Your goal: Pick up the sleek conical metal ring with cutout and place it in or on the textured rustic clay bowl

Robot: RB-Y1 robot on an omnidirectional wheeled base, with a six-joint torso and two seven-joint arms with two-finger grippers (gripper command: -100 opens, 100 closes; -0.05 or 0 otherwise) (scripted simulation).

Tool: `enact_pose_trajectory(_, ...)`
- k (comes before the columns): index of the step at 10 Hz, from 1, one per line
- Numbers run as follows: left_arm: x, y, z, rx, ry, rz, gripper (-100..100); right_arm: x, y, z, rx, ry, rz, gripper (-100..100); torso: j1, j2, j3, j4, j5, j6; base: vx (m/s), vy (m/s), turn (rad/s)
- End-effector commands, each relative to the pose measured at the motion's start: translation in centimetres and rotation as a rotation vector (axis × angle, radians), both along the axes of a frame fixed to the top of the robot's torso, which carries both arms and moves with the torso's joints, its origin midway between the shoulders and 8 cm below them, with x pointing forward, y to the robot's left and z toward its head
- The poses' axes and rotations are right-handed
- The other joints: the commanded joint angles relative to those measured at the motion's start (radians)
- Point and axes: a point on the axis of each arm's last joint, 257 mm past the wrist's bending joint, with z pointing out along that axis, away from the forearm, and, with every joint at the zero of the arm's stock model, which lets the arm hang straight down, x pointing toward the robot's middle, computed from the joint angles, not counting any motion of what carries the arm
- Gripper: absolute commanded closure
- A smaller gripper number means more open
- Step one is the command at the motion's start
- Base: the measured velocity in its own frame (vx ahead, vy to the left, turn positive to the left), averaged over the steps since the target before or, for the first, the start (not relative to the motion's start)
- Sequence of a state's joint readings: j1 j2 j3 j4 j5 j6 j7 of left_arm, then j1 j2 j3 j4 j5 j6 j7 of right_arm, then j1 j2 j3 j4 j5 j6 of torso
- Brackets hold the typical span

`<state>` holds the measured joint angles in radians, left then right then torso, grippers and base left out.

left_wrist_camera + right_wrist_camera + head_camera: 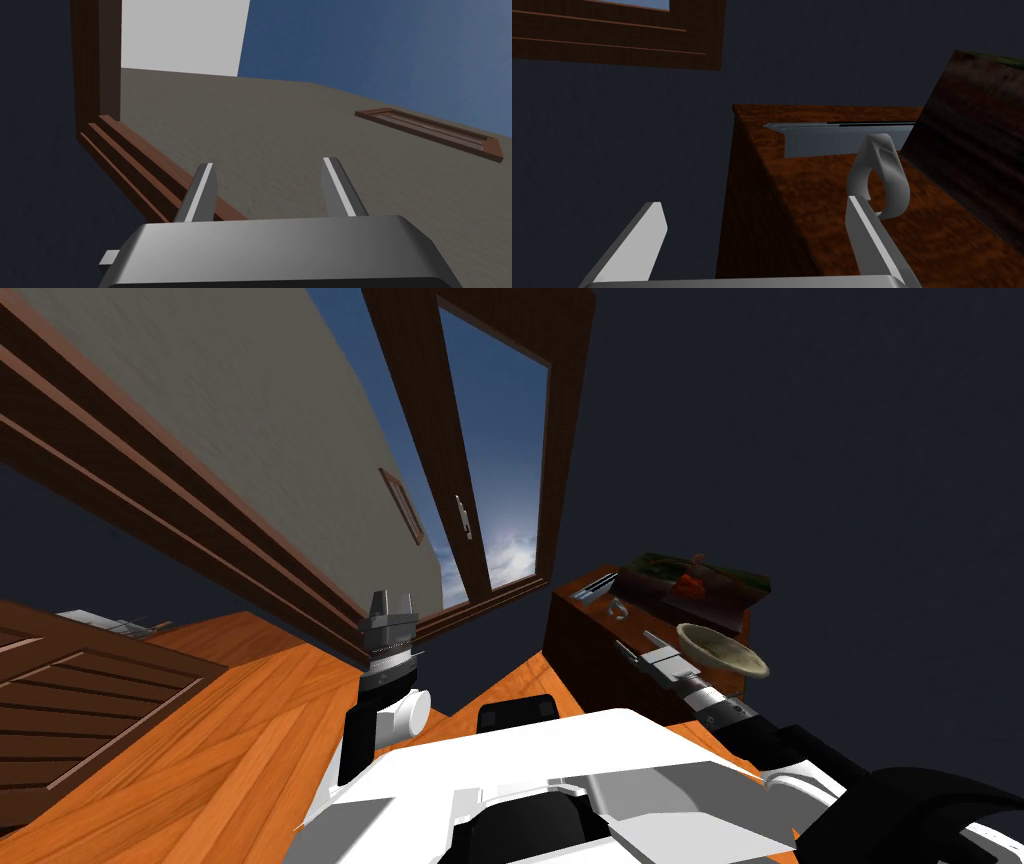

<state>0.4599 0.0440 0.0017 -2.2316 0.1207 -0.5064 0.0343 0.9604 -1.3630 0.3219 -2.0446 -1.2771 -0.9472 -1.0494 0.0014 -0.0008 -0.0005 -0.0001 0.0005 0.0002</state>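
Reaching for the ring [888, 162] looks like the step in hand. The right pincer [753, 202] is released, its fingers spread wide with nothing between them. The ring stands on edge on the brown bench [812, 210], just ahead of one fingertip and outside the gap. The bowl [722, 650] sits on the same bench, close beside this pincer's wrist. Next, I judge, the pincer should shift sideways to straddle the ring's band, ease forward, then clench. The left pincer [270, 162] is raised and released.
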Motion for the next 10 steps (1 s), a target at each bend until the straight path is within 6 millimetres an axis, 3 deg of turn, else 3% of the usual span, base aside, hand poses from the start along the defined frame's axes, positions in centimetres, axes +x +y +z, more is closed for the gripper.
enact_pose_trajectory(1, 0.0, 0.0, 0.0, 0.0, 0.0, 0.0, 0, 0.1, -0.6, 0.0, 0.023, 0.022, 0.007, -100, 0.0, 0.0, 0.0, 0.0, 0.0, 0.0, 0.01, 0.009, -0.007)
enact_pose_trajectory(2, 0.0, 0.0, 0.0, 0.0, 0.0, 0.0, 0, 0.3, -0.5, 0.1, 0.013, 0.03, 0.027, -100, -0.001, 0.0, 0.0, 0.0, 0.0, 0.0, 0.0, 0.0, 0.0)
enact_pose_trajectory(3, 0.0, 0.0, 0.0, 0.0, 0.0, 0.0, 0, -1.4, -2.9, -1.3, 0.039, 0.088, -0.032, -100, -0.001, 0.001, 0.0, 0.0, 0.0, 0.0, 0.012, 0.015, 0.133)
enact_pose_trajectory(6, 0.0, 0.0, 0.0, 0.0, 0.0, 0.0, 0, -0.8, -3.0, -1.0, 0.053, 0.115, -0.006, -100, -0.001, 0.0, 0.0, 0.0, 0.0, 0.0, 0.008, 0.007, 0.017)
enact_pose_trajectory(7, 0.0, 0.0, 0.0, 0.0, 0.0, 0.0, 0, -2.6, -5.4, -2.1, 0.075, 0.168, -0.067, -100, -0.001, 0.001, 0.0, 0.0, 0.0, 0.0, 0.01, 0.017, 0.122)
enact_pose_trajectory(10, 0.0, 0.0, 0.0, 0.0, 0.0, 0.0, 0, -1.9, -5.5, -1.9, 0.084, 0.193, -0.043, -100, -0.001, 0.001, 0.0, 0.0, 0.0, 0.0, 0.004, 0.005, 0.025)
